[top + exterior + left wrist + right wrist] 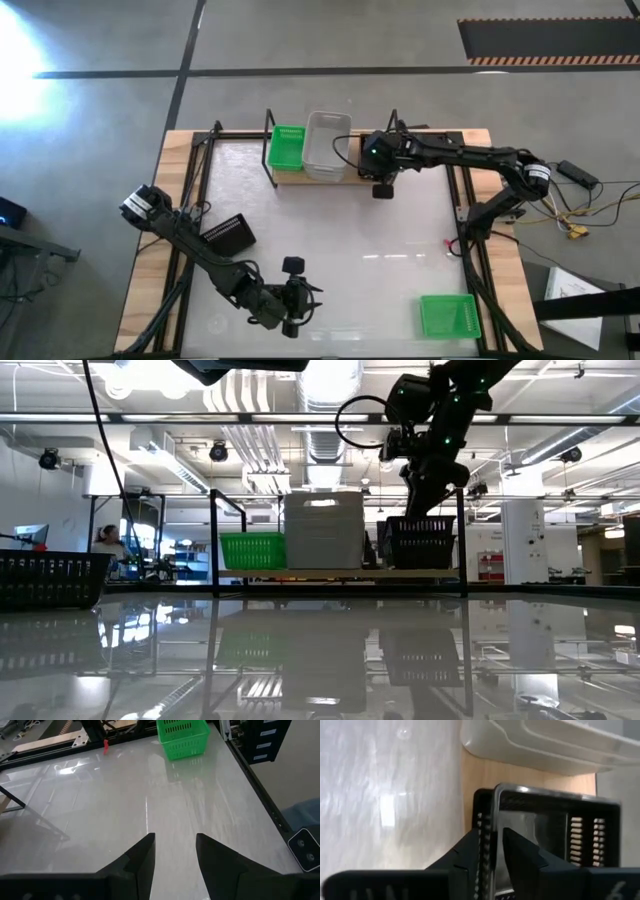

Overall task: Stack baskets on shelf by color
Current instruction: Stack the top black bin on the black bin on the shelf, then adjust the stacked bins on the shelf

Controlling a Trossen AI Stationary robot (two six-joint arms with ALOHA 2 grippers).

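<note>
The shelf point(340, 573) stands at the table's far edge. On its wood plank sit a green basket point(252, 550) at the left end and a white basket point(323, 530) in the middle. My right gripper point(491, 837) is at the shelf's right end, shut on a black basket point(420, 542). A second black basket point(230, 233) rests on the table's left side. Another green basket point(449, 315) sits near the right front corner. My left gripper point(175, 865) hovers open above the near edge, facing that green basket point(182, 737). My right gripper holds the black basket by one side wall at its rim point(492, 820), one finger inside the basket and one outside. The fingers come from above, pointing down. The basket is upright with its bottom at the shelf plank point(485, 777), beside the white basket point(545, 745).
Black wire uprights point(214, 540) frame both shelf ends. The glossy white tabletop point(340, 230) lies bare between the shelf and my left arm. Cables point(575, 215) lie beyond the table's right edge. A person point(105, 545) sits far off in the room.
</note>
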